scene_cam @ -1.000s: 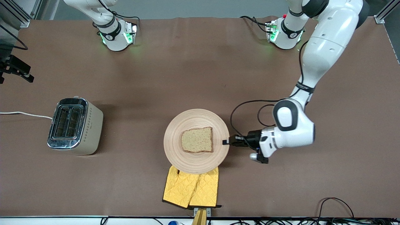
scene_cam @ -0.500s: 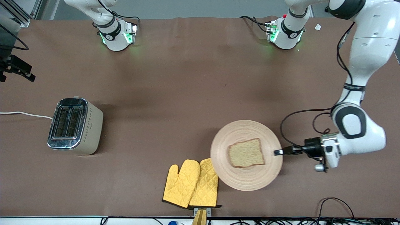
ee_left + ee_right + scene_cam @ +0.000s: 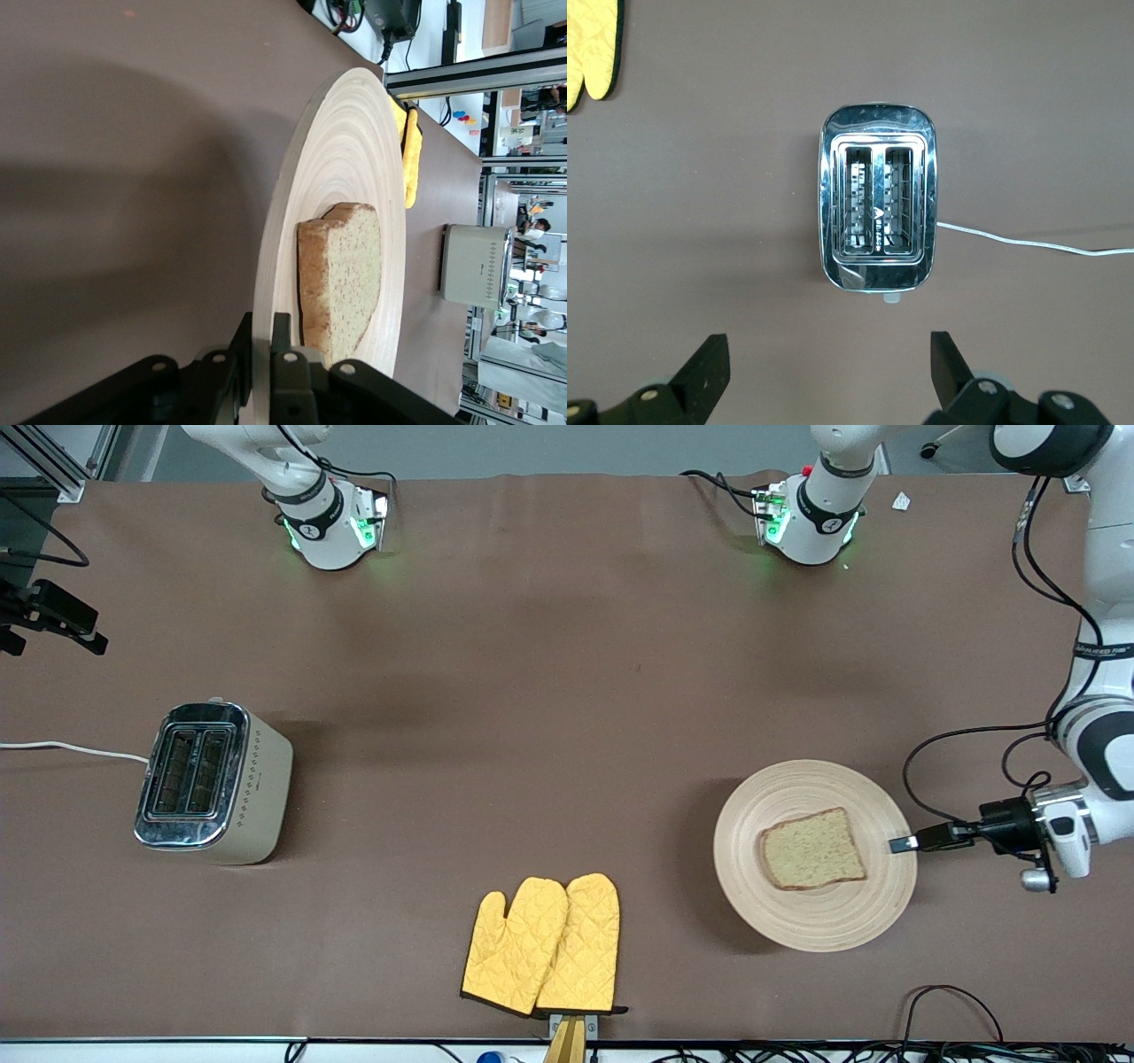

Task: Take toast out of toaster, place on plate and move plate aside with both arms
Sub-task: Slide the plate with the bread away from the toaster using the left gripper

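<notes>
The round beige wooden plate (image 3: 815, 908) is at the left arm's end of the table, with the slice of toast (image 3: 812, 849) lying flat on its middle. My left gripper (image 3: 904, 843) is shut on the plate's rim, one finger above it and one below, and holds the plate level and low over the table. The left wrist view shows the plate (image 3: 341, 168), the toast (image 3: 345, 274) and my left gripper (image 3: 263, 329) clamped on the rim. My right gripper (image 3: 828, 359) is open and empty, high over the table beside the toaster (image 3: 877, 212).
The silver toaster (image 3: 213, 782) stands at the right arm's end, both slots empty, with a white cord (image 3: 71, 748). Two yellow oven mitts (image 3: 542, 943) lie at the table's near edge, apart from the plate. Black cables (image 3: 952, 1010) lie near the edge by the plate.
My left gripper has carried the plate with the toast off the mitts and toward the left arm's end of the table. The mitts now lie uncovered. The toaster has not moved.
</notes>
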`<control>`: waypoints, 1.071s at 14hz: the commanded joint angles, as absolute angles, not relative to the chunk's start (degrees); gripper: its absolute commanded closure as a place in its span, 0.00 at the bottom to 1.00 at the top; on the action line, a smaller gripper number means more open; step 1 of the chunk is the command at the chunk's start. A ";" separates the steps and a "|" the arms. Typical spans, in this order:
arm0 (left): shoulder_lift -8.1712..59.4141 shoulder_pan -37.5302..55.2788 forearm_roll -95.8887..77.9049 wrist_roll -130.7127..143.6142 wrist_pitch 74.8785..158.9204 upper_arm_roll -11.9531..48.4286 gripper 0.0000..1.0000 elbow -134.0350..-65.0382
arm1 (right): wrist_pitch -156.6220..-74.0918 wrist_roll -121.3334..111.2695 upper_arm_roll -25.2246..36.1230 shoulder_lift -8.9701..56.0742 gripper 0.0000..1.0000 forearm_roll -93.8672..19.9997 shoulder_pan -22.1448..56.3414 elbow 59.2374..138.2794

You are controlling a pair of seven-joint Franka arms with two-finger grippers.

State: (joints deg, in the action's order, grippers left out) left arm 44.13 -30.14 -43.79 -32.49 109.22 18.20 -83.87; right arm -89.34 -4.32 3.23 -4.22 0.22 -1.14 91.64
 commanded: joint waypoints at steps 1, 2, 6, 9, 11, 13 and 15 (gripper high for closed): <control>47.45 -33.12 -43.95 -38.38 108.02 18.90 1.00 -84.99 | -88.07 -3.52 2.02 -4.31 0.00 -0.26 -2.64 91.05; 48.33 -33.92 -43.95 -41.02 107.93 18.72 1.00 -85.51 | -88.07 -3.52 2.02 -4.31 0.00 -0.26 -2.64 91.14; 51.41 -35.42 -43.77 -45.88 107.75 18.54 0.97 -85.78 | -88.59 -3.52 2.02 -4.31 0.00 -0.26 -2.46 91.14; 51.24 -35.42 -40.44 -45.97 107.49 18.54 0.30 -85.26 | -88.42 -3.52 2.02 -4.31 0.00 -0.26 -2.46 91.32; 50.63 -34.98 -36.68 -45.27 107.40 18.54 0.00 -84.38 | -88.42 -3.52 2.02 -4.31 0.00 -0.26 -2.37 91.32; 50.89 -34.63 -31.92 -44.65 107.49 18.54 0.00 -80.00 | -88.42 -3.52 2.02 -4.31 0.00 -0.18 -2.37 91.32; 50.54 -34.98 -29.02 -42.28 107.58 17.85 0.00 -77.36 | -88.33 -3.52 2.02 -4.31 0.00 -0.26 -2.37 91.32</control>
State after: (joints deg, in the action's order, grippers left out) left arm 51.38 -34.74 -32.25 -44.17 108.77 18.39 -80.20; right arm -88.85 -4.16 3.06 -4.22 0.22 -1.16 91.63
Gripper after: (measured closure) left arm 0.238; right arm 0.000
